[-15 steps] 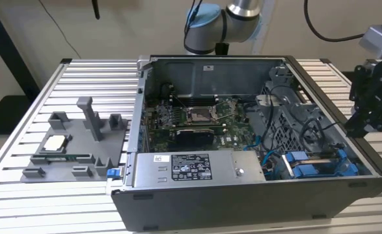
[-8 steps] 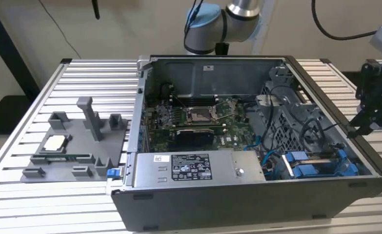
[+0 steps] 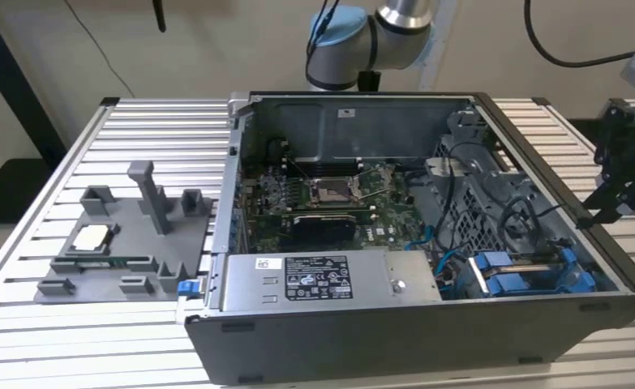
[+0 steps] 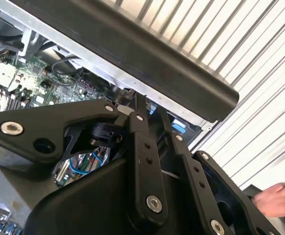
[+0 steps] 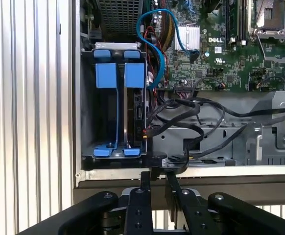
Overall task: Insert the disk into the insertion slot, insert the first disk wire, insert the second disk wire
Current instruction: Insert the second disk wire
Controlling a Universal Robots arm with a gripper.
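1. Exterior view: a ribbed metal table (image 3: 144,138) carries an open case (image 3: 404,332) lying on its side. A grey fixture tray (image 3: 84,279) sits beside it at the exterior view's left.
2. Inside the case are the motherboard (image 3: 328,198) and, at the near wall, the power supply (image 3: 317,279) with its white sticker.
3. The slot (image 3: 528,275), with blue fittings, is in the near corner at the exterior view's right. I cannot make out the disk itself from here.
4. The gripper (image 3: 604,215) hangs at the case's right wall, above the rim and apart from the slot. The arm (image 3: 388,32) rises behind the case.
5. Second wrist view: the gripper (image 4: 150,110) points at the dark case rim (image 4: 147,58), with the motherboard (image 4: 39,83) beyond. The jaws stand a narrow gap apart, a black cable's plug between them.
6. A person's hand (image 4: 277,198) rests on the table beside the gripper body.
7. First wrist view: the slot (image 5: 86,122) is in the case corner, just past the wall in front of the gripper (image 5: 157,178).
8. The disk (image 5: 136,105) stands edge-on inside the slot, on the motherboard side, between blue clips.
9. A blue wire (image 5: 150,29) loops down towards the disk's edge. Black cables (image 5: 191,110) trail from that same edge across the case floor; I cannot tell whether any plug is seated.
10. Jaws here too: slightly parted, the black plug between the tips.
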